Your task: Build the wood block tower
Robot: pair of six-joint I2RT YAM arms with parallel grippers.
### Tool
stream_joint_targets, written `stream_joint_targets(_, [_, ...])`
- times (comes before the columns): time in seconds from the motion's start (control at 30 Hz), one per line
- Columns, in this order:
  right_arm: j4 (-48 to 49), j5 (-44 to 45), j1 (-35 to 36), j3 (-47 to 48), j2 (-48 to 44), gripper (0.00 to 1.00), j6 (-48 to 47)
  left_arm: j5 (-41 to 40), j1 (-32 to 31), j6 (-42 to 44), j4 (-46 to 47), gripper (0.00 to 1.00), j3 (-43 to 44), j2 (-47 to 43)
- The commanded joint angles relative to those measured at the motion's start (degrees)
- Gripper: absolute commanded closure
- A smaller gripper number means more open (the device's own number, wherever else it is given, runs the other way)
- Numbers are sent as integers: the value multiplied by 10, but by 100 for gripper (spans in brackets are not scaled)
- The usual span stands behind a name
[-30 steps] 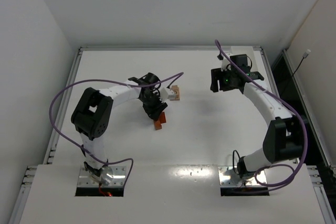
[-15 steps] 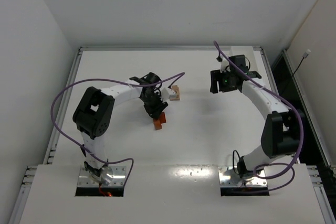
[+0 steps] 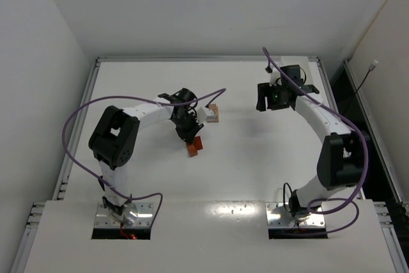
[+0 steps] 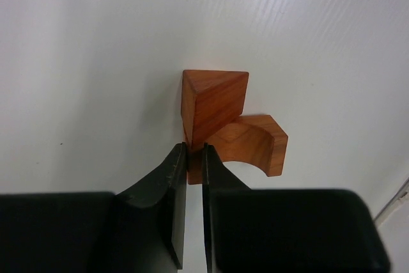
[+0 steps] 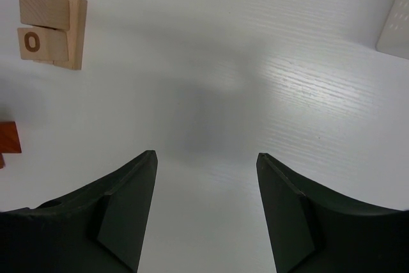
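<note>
**Op 1:** Left claw (image 4: 193,153) has pinched in since a sec ago. Jaws were apart round the red pieces, now they nearly meet.

**Op 2:** Gripping anything?

**Op 1:** Yes, it's clenched on the near left end of the red arch block (image 4: 214,103). A sliver of orange shows betw. the tips. The wedge's triangle face points away from the claw, and it touches the red arch block (image 4: 252,148), which sits to its right in the wrist view. Can't tell if the arch is off the bench (image 3: 255,171).

**Op 2:** Where's that from the top?

**Op 1:** Approx. mid-bench, left of centre, w/ the red pair right at the claw tips. The pale blocks (image 3: 213,114) are just beyond, near but not touching the red ones. They're a tight cluster, pieces touching, and one is marked w/ an O.

**Op 2:** Right side?

**Op 1:** Right claw (image 5: 206,177) is released, jaws wide w/ nothing betw. them. It hangs over bare bench at the far right, well apart from all blocks. The corner of the white tray (image 5: 396,23) shows at the upper right of its view.
</note>
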Motion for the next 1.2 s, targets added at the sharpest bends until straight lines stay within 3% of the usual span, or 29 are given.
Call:
stream_joint_targets(0.0, [21, -32, -3, 30, 15, 40, 13, 3, -6, 5, 7, 100, 15, -10])
stream_joint_targets(0.2, [46, -115, -3, 48, 29, 43, 40, 3, 7, -21, 58, 100, -26, -78])
stream_joint_targets(0.67, [188, -342, 8, 86, 86, 36, 225, -103, 23, -149, 452, 100, -212, -397])
stream_joint_targets(0.83, [259, -407, 25, 117, 107, 35, 293, -71, 29, -205, 533, 100, -232, -444])
stream_joint_targets(0.97, [316, -444, 38, 117, 112, 35, 346, -12, 50, -309, 574, 100, -225, -450])
stream_joint_targets(1.17, [384, -498, 55, 111, 99, 35, 396, 58, 55, -345, 614, 100, -225, -439])
